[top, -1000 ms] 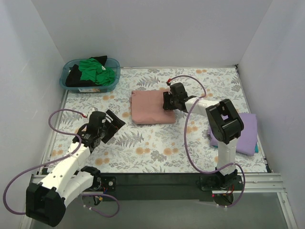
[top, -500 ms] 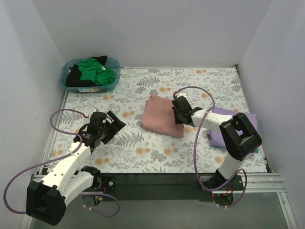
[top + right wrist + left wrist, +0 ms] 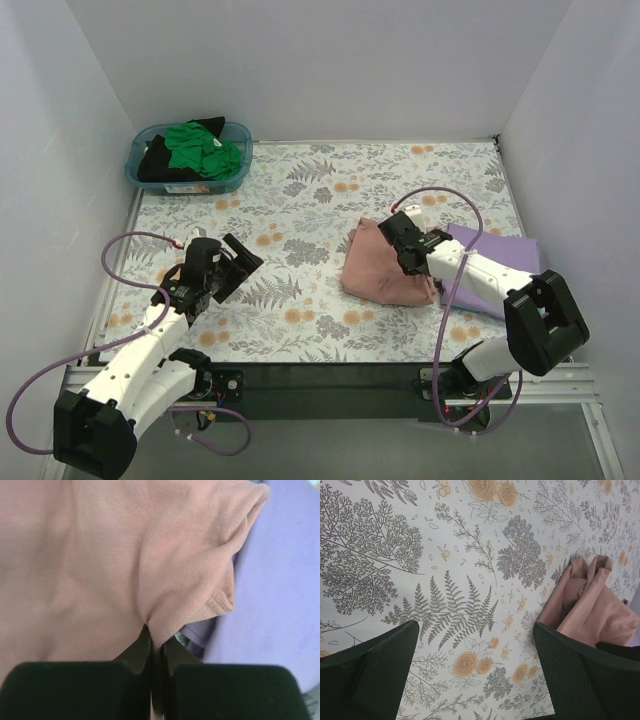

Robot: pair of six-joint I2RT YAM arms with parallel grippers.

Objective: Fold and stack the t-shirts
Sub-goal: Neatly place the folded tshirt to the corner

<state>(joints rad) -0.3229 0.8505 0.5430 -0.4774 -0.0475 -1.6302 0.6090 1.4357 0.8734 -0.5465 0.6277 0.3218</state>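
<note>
The folded dusty pink t-shirt (image 3: 377,270) hangs bunched from my right gripper (image 3: 408,247), which is shut on its cloth (image 3: 90,565); the pinch shows in the right wrist view (image 3: 152,642). Its right edge reaches the folded lavender t-shirt (image 3: 505,262), which lies at the table's right and also shows in the right wrist view (image 3: 280,590). The pink shirt also shows in the left wrist view (image 3: 590,607). My left gripper (image 3: 237,262) is open and empty over the floral cloth at the left (image 3: 475,675). Green (image 3: 205,150) and black (image 3: 155,163) shirts lie in the basket.
The teal plastic basket (image 3: 140,180) stands at the back left corner. The floral table cloth (image 3: 300,300) covers the table. White walls enclose the left, back and right sides. A teal edge (image 3: 538,312) peeks out under the lavender shirt.
My right gripper has carried the pink t-shirt from the table's middle to the right and nearer, up against the lavender shirt. The shirt has bunched up. The left arm has barely moved.
</note>
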